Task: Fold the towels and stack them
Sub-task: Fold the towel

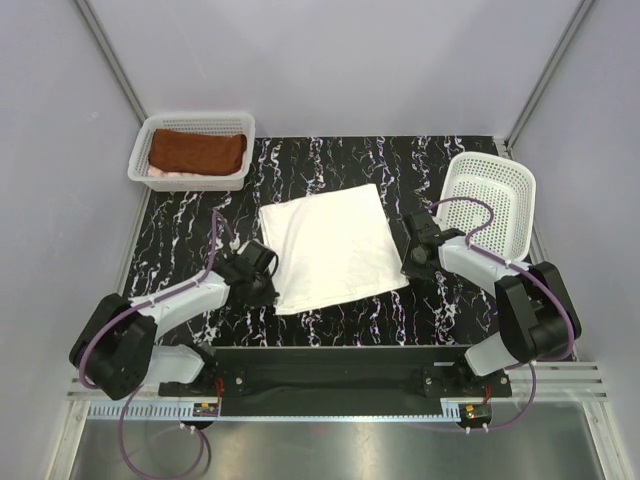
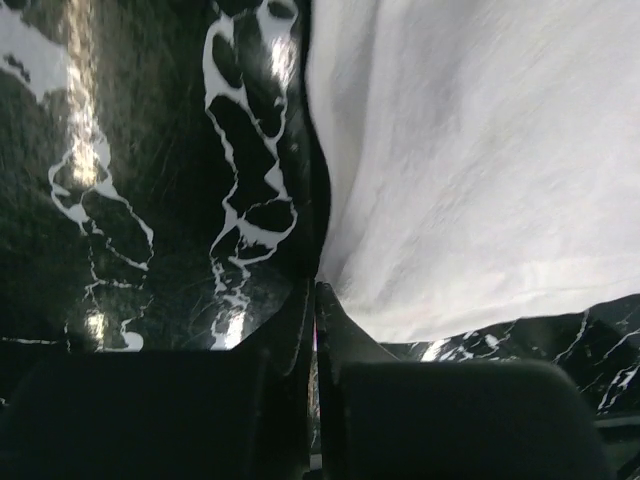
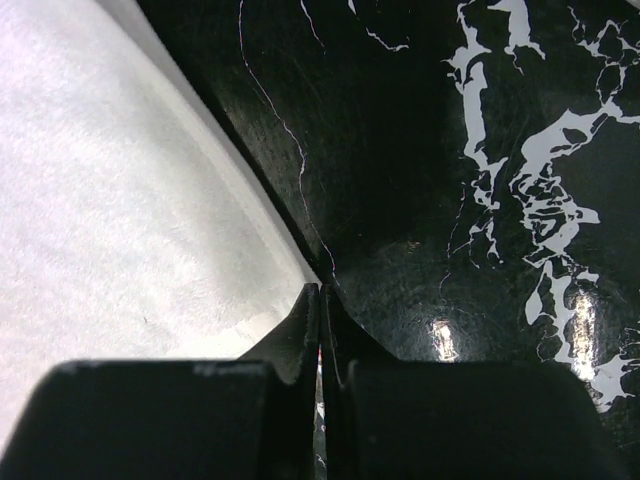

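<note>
A white towel (image 1: 330,245) lies spread flat in the middle of the black marbled table. My left gripper (image 1: 270,280) is at its left edge near the front corner, jaws shut, and the towel's (image 2: 480,150) slightly lifted edge runs straight into the left gripper's (image 2: 317,286) tips. My right gripper (image 1: 408,267) is at the towel's right edge, also shut. There the cloth (image 3: 100,200) ends in a point at the right gripper's (image 3: 320,288) tips. A folded rust-brown towel (image 1: 197,152) lies in the back-left basket on a pale pink towel (image 1: 163,173), of which only a sliver shows.
The white mesh basket (image 1: 190,124) with the two towels stands at the back left corner. A second white mesh basket (image 1: 492,200), with nothing in it, leans tilted at the right, just behind my right arm. Grey walls close in the table on three sides.
</note>
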You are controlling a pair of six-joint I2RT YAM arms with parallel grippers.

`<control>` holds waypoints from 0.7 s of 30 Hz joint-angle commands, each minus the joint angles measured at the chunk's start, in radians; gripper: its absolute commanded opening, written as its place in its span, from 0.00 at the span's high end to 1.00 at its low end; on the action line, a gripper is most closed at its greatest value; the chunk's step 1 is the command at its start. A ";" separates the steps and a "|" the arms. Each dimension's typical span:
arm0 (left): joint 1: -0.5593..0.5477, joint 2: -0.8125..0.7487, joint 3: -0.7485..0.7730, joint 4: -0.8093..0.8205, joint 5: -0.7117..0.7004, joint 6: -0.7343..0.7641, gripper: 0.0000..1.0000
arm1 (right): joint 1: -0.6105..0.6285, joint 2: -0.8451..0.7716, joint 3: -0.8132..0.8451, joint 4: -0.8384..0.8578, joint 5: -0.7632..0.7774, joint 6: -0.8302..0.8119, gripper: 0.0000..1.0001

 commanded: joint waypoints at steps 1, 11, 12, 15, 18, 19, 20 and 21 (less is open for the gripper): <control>-0.007 0.015 0.001 0.089 -0.002 -0.020 1.00 | 0.008 0.001 0.017 0.028 0.008 -0.012 1.00; -0.007 0.009 0.083 0.029 -0.029 0.015 1.00 | 0.010 -0.042 0.064 -0.020 -0.005 -0.032 1.00; -0.007 0.009 0.082 0.030 -0.025 0.014 1.00 | 0.010 -0.042 0.062 -0.017 -0.012 -0.034 1.00; -0.007 0.009 0.080 0.032 -0.020 0.015 1.00 | 0.010 -0.033 0.061 -0.018 -0.022 -0.032 0.78; -0.005 0.004 0.082 0.026 -0.020 0.017 1.00 | 0.010 -0.022 0.053 -0.021 -0.028 -0.020 0.71; -0.007 0.004 0.085 0.024 -0.020 0.018 1.00 | 0.010 -0.019 0.050 -0.023 -0.028 -0.011 0.70; -0.007 0.001 0.088 0.023 -0.020 0.018 1.00 | 0.010 -0.016 0.045 -0.026 -0.038 -0.005 0.69; -0.007 0.001 0.088 0.023 -0.020 0.020 1.00 | 0.010 -0.014 0.038 -0.023 -0.045 0.008 0.69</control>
